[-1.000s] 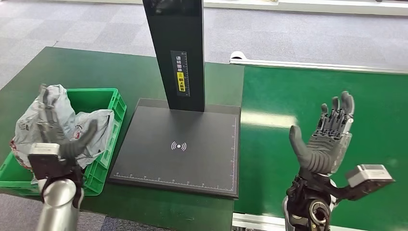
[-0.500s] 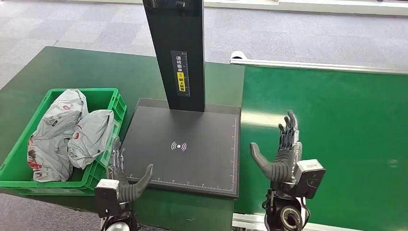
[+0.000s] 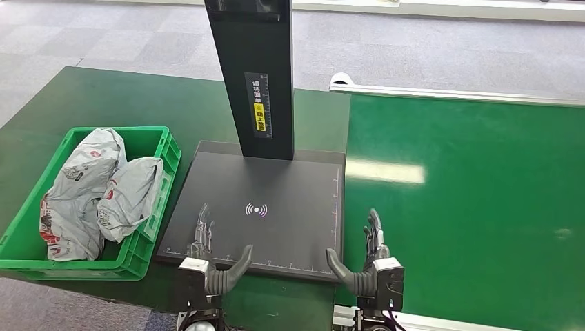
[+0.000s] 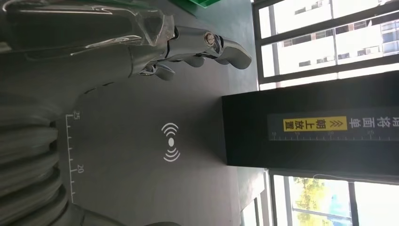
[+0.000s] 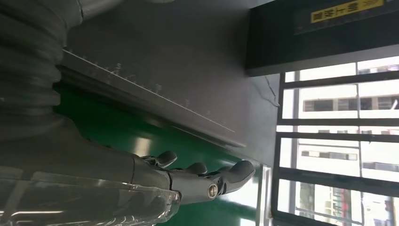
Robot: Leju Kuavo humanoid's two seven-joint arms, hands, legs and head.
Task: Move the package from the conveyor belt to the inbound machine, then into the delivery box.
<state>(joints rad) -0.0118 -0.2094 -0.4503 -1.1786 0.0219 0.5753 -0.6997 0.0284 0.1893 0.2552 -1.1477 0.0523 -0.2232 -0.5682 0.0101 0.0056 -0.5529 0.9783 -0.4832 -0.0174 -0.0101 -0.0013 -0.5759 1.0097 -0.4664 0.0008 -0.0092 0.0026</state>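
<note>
Two grey packages lie in the green crate, well apart from both spread, empty hands.

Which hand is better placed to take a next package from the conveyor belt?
The right hand, probably. It is open and hovers at the near edge of the conveyor belt, beside the inbound machine. The left hand, also open, sits nearer the delivery box. No package shows on the belt yet.

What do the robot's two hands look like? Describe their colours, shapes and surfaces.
The left hand and right hand match: thick grey thumbs, slim dark fingers with shiny metal parts, and a boxy grey block at each wrist. The wrist views show a grey ribbed cover and clear plastic wrap.
</note>
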